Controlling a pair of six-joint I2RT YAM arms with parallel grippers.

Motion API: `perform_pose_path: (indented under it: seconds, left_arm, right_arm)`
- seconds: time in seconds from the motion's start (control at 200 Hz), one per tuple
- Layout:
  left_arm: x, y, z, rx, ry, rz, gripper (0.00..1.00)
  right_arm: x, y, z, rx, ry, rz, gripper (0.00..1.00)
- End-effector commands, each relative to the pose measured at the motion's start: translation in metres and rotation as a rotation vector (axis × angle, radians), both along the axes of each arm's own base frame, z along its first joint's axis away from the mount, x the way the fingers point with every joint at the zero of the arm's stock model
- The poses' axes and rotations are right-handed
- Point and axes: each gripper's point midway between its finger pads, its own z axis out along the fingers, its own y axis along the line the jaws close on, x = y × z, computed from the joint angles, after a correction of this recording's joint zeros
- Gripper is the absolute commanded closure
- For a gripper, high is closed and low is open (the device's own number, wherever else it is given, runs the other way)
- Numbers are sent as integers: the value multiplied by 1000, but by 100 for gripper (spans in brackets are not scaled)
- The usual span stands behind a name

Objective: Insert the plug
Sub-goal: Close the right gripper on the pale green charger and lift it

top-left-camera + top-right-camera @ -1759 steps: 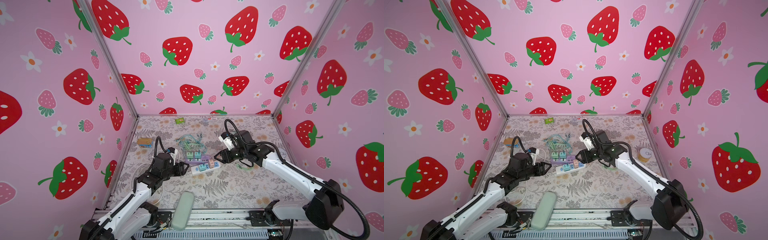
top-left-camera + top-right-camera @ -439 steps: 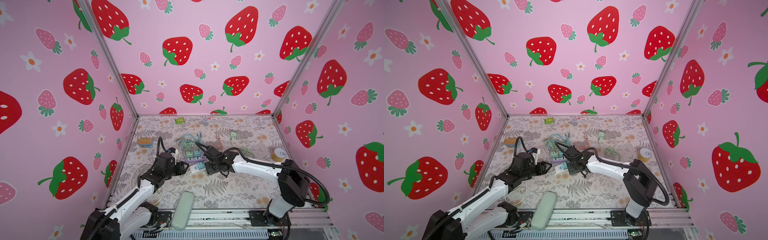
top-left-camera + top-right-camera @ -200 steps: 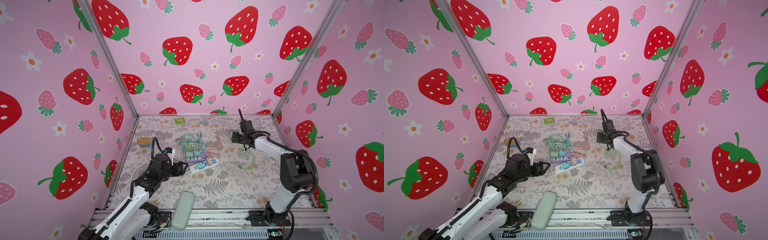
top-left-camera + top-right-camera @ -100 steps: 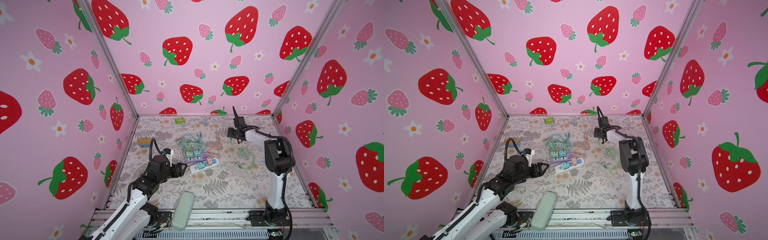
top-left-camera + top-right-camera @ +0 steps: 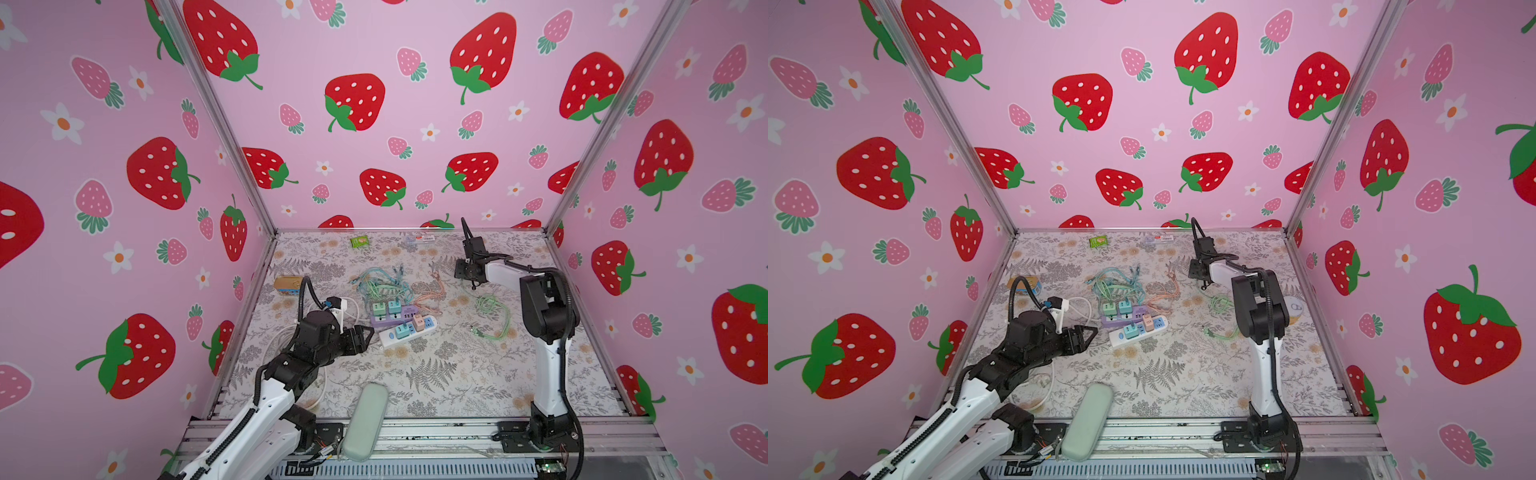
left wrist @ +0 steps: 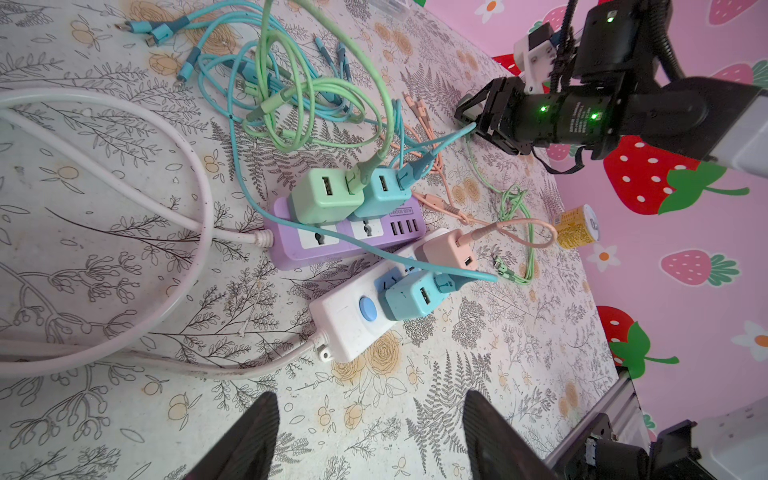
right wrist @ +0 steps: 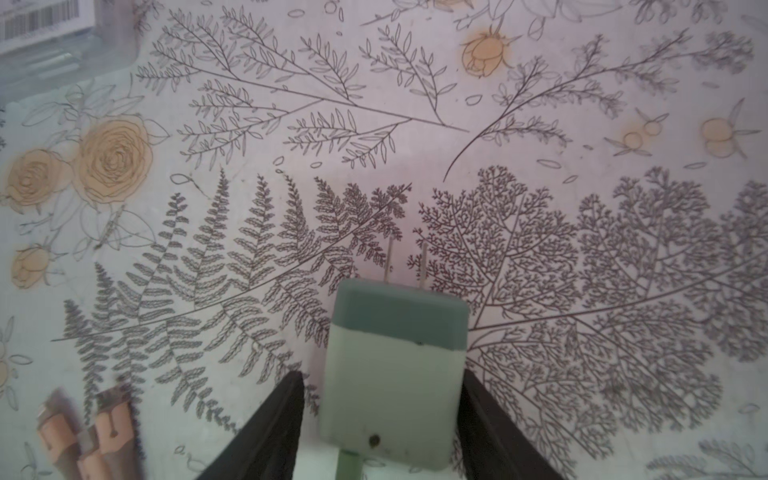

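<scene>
Fingers (image 7: 274, 436) flanking plug (image 7: 395, 374), pink connectors (image 7: 112, 424) nearby

**Hidden, cropped, unreadable**

Right wrist view: green charger plug (image 7: 395, 374) runs off the frame edge at its cable end. The right gripper (image 7: 381, 372) shows only two black finger ends, so a firm pinch on the plug can't be told. Barcode label (image 7: 39, 16) is cropped at the corner, digits unreadable. Pink connectors (image 7: 89, 440) are blurred.

Left wrist view: left gripper (image 6: 370, 397) is cropped to its fingertips. White cord (image 6: 232, 237) leaves the frame.

Both top views: plug hidden by the right gripper. In a top view, yellow can (image 5: 1295, 309) sits half behind the right arm (image 5: 1262, 316).
</scene>
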Motion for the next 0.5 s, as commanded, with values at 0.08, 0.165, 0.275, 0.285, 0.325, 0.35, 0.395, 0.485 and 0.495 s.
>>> perform_pose_path:
  seconds: [0.08,0.165,0.275,0.285,0.325,0.35,0.395,0.485,0.495]
  left_arm:
    - [1,3,2,1,-5,14,27]
    - [1,2,1,0,-3,14,27]
    - [1,2,0,0,0,14,27]
    - [1,2,0,0,-1,15,27]
    - [1,2,0,1,1,15,27]
    - [1,2,-1,1,1,15,27]
    - [1,3,-1,1,1,17,27]
    - [2,2,0,-3,1,17,27]
    - [1,2,0,-4,2,17,27]
  right_arm:
    - [9,-3,-2,-16,-17,-24,42]
    - [10,-4,-4,-21,-16,-19,47]
    - [10,-5,-8,-22,-9,-19,51]
    - [10,-5,-8,-23,-8,-19,51]
    - [10,-6,-9,-24,-8,-18,54]
    - [10,-6,-9,-24,-8,-14,55]
    - [10,-5,-7,-24,-13,-4,58]
    - [10,-2,0,-16,-32,23,64]
    - [10,-1,1,-16,-32,27,64]
